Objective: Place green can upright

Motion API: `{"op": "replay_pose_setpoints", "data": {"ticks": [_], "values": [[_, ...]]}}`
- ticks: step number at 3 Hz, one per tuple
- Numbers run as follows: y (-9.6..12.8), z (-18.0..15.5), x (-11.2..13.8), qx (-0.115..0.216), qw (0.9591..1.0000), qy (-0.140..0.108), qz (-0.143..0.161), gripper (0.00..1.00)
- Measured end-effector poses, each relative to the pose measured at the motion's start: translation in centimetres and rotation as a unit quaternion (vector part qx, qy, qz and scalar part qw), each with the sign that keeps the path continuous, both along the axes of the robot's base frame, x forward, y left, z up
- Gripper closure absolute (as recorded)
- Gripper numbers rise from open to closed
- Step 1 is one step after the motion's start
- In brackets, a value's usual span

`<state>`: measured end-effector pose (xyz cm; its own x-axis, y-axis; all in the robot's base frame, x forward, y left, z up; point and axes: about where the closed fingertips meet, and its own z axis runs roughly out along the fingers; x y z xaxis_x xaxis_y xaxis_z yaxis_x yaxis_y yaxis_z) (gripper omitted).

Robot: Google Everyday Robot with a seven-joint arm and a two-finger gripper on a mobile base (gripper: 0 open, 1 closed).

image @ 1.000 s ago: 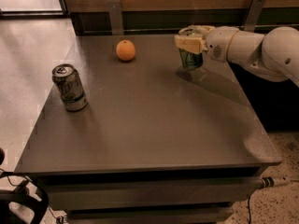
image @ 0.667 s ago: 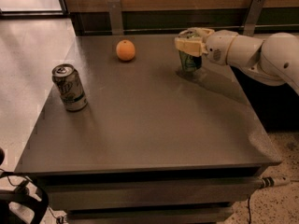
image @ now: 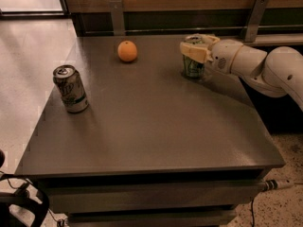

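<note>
Table [image: 151, 126] — orange [image: 127, 51], pale can [image: 70, 89], green can [image: 193, 68] upright in gripper [image: 196, 48] jaws.

No readable text anywhere. Pincer [image: 193, 51] grips green can [image: 193, 68], far right.

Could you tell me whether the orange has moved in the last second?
No. The orange sits in the same spot below the left wall bracket; the gripper grips the green can to its right.

Two cans on the table [image: 156, 126]: one green can [image: 193, 68], one pale can [image: 71, 90]; one orange [image: 127, 51]; one gripper [image: 195, 46] over the table's far right.
</note>
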<state>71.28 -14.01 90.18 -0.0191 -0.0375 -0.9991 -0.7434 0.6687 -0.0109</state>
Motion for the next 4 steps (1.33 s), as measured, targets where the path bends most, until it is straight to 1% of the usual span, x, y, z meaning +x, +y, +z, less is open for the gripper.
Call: {"op": "replay_pose_setpoints", "data": {"ticks": [1, 2, 4], "values": [[-0.02, 0.21, 0.01, 0.001, 1.0, 0.0, 0.0, 1.0], [-0.02, 0.33, 0.01, 0.001, 1.0, 0.0, 0.0, 0.82], [0.0, 0.4, 0.01, 0.001, 1.0, 0.0, 0.0, 0.36]]}}
